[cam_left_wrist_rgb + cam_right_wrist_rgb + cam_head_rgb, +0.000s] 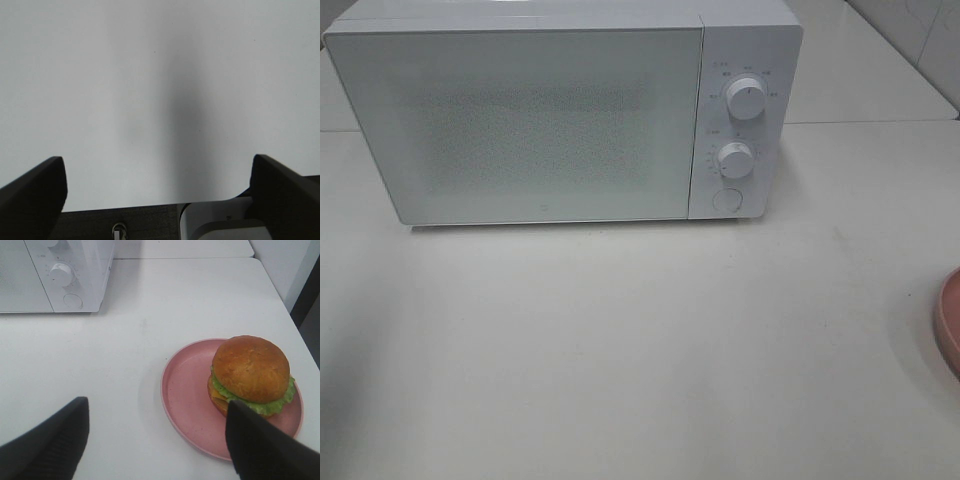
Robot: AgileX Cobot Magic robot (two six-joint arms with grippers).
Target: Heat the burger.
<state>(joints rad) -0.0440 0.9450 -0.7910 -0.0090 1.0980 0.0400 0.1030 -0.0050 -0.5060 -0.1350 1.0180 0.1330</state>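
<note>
The burger (251,371), with a domed golden bun and green lettuce, rests on a pink plate (187,390) on the white table. My right gripper (155,440) hangs open above the table, one finger partly in front of the burger, nothing between its fingers. In the exterior high view only the plate's rim (950,322) shows at the right edge; the burger is out of that view. My left gripper (160,185) is open over bare white table, holding nothing. Neither gripper shows in the exterior high view.
A white microwave (550,115) stands at the back of the table with its door shut. It has two knobs (746,100) and a round button (726,199) on its right panel. The table's edge (295,325) runs close to the right of the plate.
</note>
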